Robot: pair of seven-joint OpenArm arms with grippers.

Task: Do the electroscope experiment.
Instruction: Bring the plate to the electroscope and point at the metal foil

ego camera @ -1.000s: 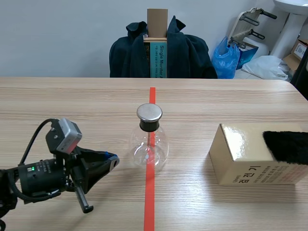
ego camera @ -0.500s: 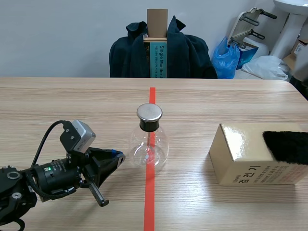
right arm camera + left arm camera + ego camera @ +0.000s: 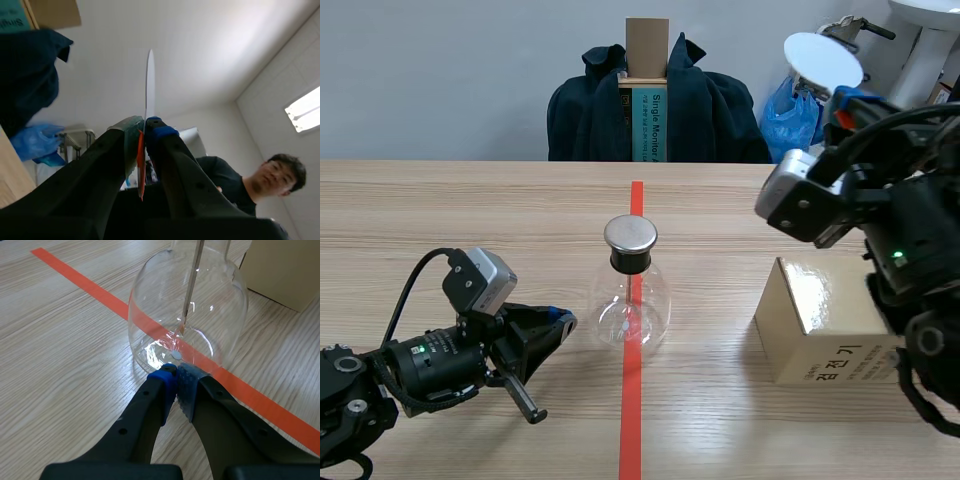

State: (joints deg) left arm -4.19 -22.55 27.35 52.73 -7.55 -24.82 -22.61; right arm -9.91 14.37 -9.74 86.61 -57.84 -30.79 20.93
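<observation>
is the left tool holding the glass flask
No, the left tool is shut on nothing, right beside the base of the glass flask.

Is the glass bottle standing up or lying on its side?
Standing up. The glass flask rests its round bottom on the table, with its metal cap on top.

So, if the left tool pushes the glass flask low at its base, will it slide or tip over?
Probably slide: the flask has a wide round belly, and the shut left tool is low, near its base. A higher push might tip it, given the metal cap on top. The clear glass looks fragile.
</observation>
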